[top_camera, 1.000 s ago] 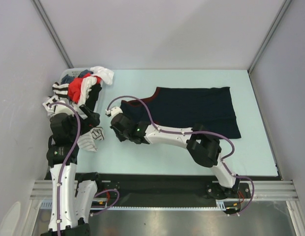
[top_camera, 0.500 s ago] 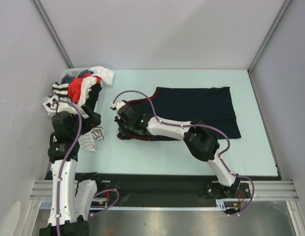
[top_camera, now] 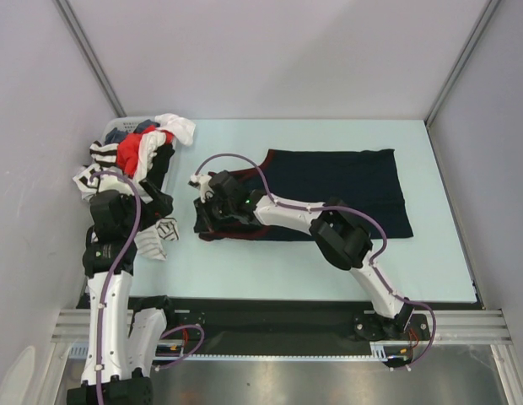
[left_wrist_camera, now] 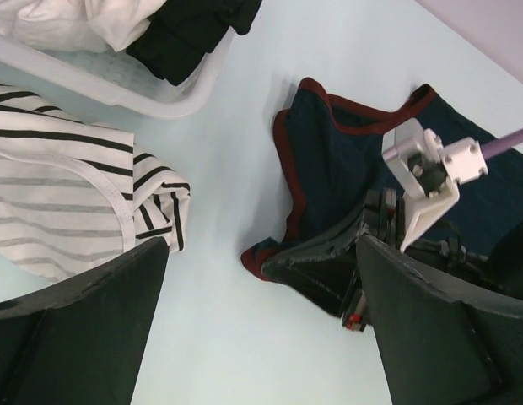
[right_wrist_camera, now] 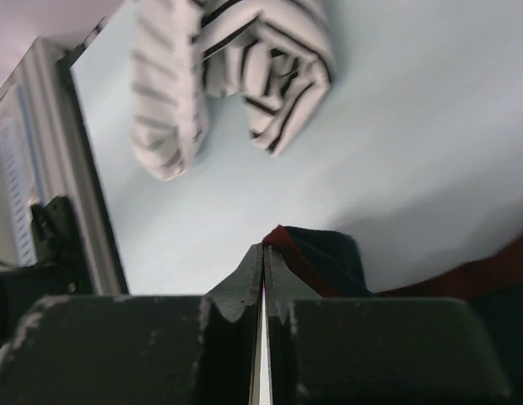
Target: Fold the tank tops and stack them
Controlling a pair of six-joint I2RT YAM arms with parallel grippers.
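Pinching the maroon-trimmed edge of the navy tank top (right_wrist_camera: 329, 257) with the right gripper (right_wrist_camera: 263, 249), fingers pressed tight together and the cloth caught right at their tips. Reaching far across to the left with that arm, wrist low over the garment's left end. Looking down from the overhead view now: finding most of the navy tank top spread flat across the middle and right of the table (top_camera: 270, 270), with only the gripped left end rumpled and drawn up in a small bunch.

Holding the left gripper (left_wrist_camera: 260, 253) wide open, gripping nothing, over the strip of bare table between the two tops. Spotting the striped tank top (left_wrist_camera: 67, 202) lying crumpled at the table's left side, partly under the left arm, clearly apart from the navy one. Sitting just beyond it, a white laundry basket (left_wrist_camera: 118, 84) at the far left corner, heaped with a red garment (top_camera: 131, 153) and white cloth spilling over its rim. Unable to tell whether the striped tank top is touching the basket
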